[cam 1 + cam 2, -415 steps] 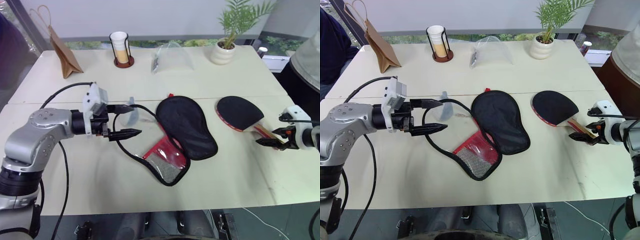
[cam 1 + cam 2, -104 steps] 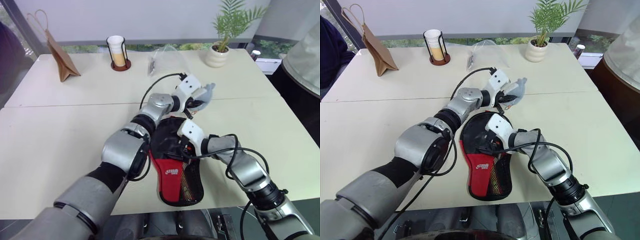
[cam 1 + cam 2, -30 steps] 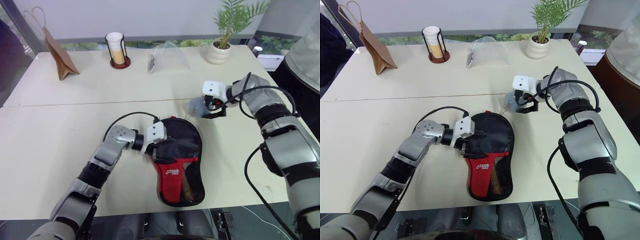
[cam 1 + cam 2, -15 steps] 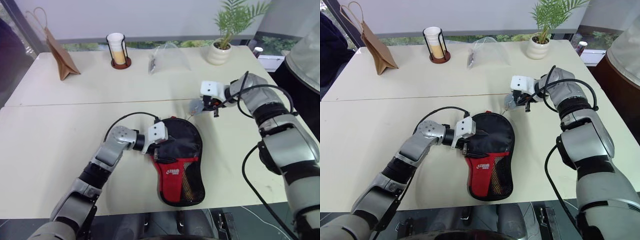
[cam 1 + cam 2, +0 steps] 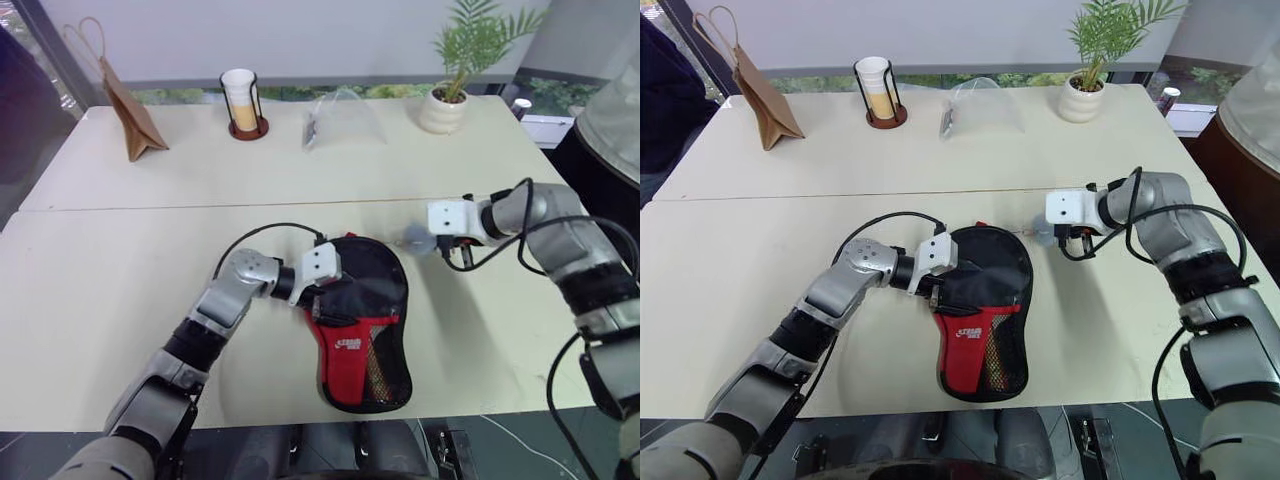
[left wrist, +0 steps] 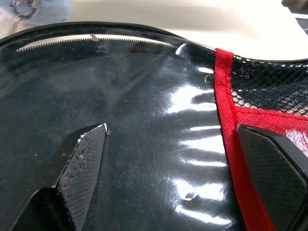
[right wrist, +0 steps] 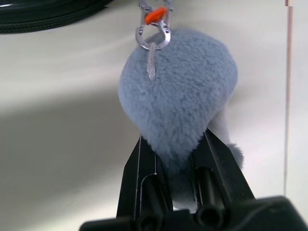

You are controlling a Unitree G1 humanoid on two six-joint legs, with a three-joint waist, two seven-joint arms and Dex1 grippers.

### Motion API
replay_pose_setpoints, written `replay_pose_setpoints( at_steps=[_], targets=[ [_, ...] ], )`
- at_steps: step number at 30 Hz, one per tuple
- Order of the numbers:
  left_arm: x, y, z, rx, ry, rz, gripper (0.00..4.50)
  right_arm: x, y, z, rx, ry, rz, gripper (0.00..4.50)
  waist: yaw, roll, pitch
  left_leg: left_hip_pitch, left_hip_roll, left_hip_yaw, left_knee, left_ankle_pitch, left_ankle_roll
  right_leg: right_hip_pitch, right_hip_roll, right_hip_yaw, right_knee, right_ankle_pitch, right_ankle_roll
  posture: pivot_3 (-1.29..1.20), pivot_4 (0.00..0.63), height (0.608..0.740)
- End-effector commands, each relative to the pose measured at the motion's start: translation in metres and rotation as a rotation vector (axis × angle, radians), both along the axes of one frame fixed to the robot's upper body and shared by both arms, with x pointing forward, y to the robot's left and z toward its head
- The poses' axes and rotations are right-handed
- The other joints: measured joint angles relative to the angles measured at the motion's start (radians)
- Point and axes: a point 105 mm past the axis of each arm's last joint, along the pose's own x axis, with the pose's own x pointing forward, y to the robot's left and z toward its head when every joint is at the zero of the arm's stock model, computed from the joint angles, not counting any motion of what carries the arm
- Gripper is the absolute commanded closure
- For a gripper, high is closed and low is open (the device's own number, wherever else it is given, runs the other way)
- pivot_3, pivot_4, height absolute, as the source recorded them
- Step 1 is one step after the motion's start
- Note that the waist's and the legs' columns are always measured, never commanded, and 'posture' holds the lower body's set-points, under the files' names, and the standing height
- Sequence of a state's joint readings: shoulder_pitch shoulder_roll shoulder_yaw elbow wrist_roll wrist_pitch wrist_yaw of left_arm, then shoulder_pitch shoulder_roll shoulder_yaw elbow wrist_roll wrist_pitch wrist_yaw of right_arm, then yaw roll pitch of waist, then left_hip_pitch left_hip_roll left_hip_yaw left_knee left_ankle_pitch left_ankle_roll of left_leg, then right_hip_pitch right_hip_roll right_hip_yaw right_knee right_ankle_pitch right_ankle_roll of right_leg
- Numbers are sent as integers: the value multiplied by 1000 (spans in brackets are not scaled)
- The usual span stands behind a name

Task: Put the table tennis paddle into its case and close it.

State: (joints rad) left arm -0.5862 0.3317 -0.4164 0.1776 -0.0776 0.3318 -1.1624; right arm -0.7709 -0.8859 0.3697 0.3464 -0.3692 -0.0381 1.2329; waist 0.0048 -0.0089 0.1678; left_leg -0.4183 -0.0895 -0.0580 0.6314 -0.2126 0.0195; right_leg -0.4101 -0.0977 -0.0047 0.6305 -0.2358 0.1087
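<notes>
Between right gripper (image 7: 175,149) fingers, grey charm (image 7: 180,98).

The cream table (image 5: 90,290) carries the case (image 5: 360,320).

Along the far edge of the pale surface (image 5: 120,260), a brown paper bag (image 5: 128,118) stands at upper left of the frame. Right of it, a paper cup in a black wire holder (image 5: 242,100). At top centre lies a clear plastic bag (image 5: 342,116), and at upper right a potted plant (image 5: 452,88) in a white pot. A grey fuzzy charm (image 7: 180,108) hangs from a metal clip (image 7: 153,30) with an orange tab.
</notes>
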Motion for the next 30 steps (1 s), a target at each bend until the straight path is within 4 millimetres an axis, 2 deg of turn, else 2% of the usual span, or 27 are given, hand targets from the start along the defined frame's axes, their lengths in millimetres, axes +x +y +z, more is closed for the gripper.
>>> replay_pose_setpoints(
  at_steps=[1,9,15,25,30],
  targets=[
    [-3,10,-28,94,69,32,0,-12,-7,9,2,6,-23,4103,5,0,0,0,0,0,0,0,0,1,0,0,0,0,0,0,150,734],
    [-5,9,-32,104,80,25,0,-35,-18,3,-54,36,-36,4103,9,0,0,1,1,0,0,0,0,2,-1,0,-1,0,0,0,150,734],
    [-5,9,-34,107,84,25,0,-63,-31,1,-91,89,-46,4103,15,0,0,1,0,-1,0,-1,1,3,-2,-1,-2,-2,-2,0,150,734],
    [-5,8,-36,113,89,24,0,-113,-28,-4,-100,198,-17,4103,20,0,0,1,0,-1,0,-2,2,4,-4,-2,-3,-4,-1,0,150,734],
    [-3,8,-38,119,92,27,0,-145,-16,-16,-101,291,46,4103,37,0,-1,1,0,-1,0,-2,3,4,-5,-2,-3,-4,0,0,150,734]
  ],
)
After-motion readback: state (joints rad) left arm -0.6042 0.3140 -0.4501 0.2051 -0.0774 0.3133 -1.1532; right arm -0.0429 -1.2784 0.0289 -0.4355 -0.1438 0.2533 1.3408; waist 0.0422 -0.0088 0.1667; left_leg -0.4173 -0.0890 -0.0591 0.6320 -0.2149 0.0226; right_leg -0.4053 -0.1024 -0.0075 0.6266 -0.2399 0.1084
